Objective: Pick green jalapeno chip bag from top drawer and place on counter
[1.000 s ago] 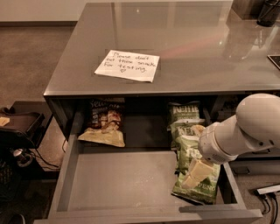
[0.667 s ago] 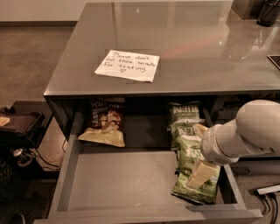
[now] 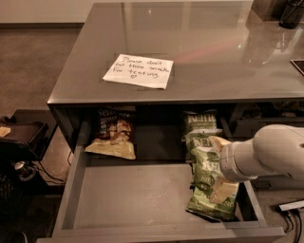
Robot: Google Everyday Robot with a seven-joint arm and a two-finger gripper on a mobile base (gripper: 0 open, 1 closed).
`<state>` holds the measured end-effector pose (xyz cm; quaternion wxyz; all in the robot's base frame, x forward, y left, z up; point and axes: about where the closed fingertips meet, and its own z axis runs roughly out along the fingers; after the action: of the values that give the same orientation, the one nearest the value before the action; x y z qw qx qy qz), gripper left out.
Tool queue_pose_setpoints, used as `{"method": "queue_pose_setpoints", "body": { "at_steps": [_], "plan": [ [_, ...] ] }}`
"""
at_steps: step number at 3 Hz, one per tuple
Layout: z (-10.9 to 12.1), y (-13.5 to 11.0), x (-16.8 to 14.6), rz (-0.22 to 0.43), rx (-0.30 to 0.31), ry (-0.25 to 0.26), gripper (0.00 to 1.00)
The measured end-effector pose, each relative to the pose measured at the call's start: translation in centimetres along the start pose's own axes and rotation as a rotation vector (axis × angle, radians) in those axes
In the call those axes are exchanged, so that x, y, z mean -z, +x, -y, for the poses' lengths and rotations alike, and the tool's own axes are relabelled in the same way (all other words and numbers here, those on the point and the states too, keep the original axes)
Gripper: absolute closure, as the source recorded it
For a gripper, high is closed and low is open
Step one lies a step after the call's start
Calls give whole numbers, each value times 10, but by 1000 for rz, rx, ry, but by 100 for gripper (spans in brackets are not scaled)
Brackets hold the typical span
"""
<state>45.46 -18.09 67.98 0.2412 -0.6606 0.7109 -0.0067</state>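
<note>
The top drawer (image 3: pixel 137 194) stands pulled open below the counter (image 3: pixel 213 52). Three green jalapeno chip bags lie along its right side: one at the back (image 3: pixel 199 121), one in the middle (image 3: pixel 202 163) and one at the front (image 3: pixel 209 201). My white arm comes in from the right. My gripper (image 3: pixel 219 154) is at the arm's end, down in the drawer right at the middle bag and over the front one. The arm hides part of these bags.
A dark brown-and-tan snack bag (image 3: pixel 114 137) lies at the drawer's back left. A white handwritten note (image 3: pixel 138 71) lies on the counter. Dark objects (image 3: pixel 289 12) stand at the counter's far right. A black device (image 3: pixel 21 137) and cables are on the floor to the left.
My arm has sunk a little lower into the drawer over the green bags. The bags and the drawer have not visibly moved.
</note>
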Motion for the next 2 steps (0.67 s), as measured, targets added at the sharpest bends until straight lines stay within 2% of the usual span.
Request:
{"method": "queue_pose_setpoints", "body": {
  "at_steps": [1,2],
  "plan": [
    [3,18,-13,-19,25,0,0],
    [5,43,-29,-53,10,-16,0]
  ]
}}
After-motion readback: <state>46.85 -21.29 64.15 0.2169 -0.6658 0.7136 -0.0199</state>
